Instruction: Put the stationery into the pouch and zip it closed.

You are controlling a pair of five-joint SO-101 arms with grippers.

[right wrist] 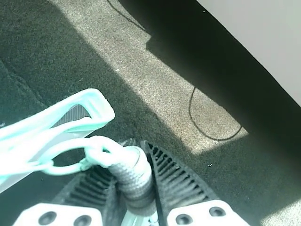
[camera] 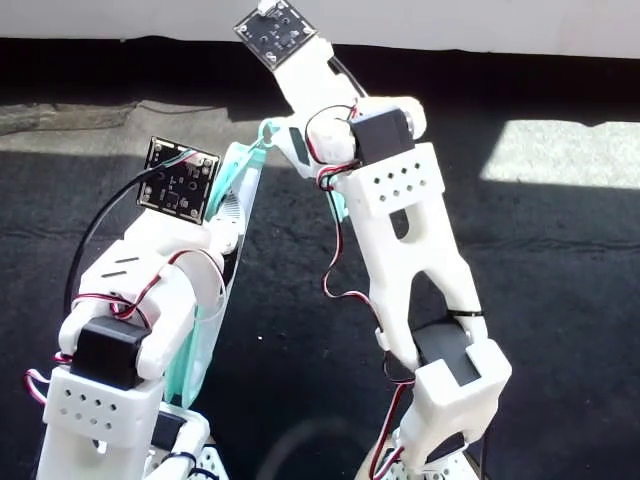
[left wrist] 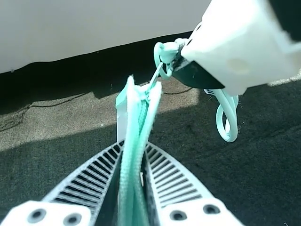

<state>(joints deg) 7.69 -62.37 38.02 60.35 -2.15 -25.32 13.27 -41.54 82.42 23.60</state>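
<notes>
The mint green pouch point(camera: 243, 188) hangs upright on its edge above the dark mat. My left gripper point(camera: 230, 228) is shut on its zipped top seam; the left wrist view has the ribbed fingers point(left wrist: 171, 176) of the left gripper point(left wrist: 136, 147) pressed on either side of the pouch point(left wrist: 140, 110). At the pouch's far end, my right gripper point(camera: 272, 133) is shut on the zipper pull point(left wrist: 159, 71). The right gripper point(left wrist: 181, 61) pinches the pull, and a mint loop cord point(left wrist: 226, 120) dangles below it. In the right wrist view the right gripper point(right wrist: 139, 146) clamps the grey pull cord point(right wrist: 135, 175) beside the pouch end point(right wrist: 89, 106).
A dark carpet-like mat point(camera: 560, 280) covers the table, with sunlit patches point(camera: 560, 150) at the back. A white wall point(camera: 480, 20) borders the far edge. A thin black cable point(right wrist: 200, 122) lies on the mat near the wall.
</notes>
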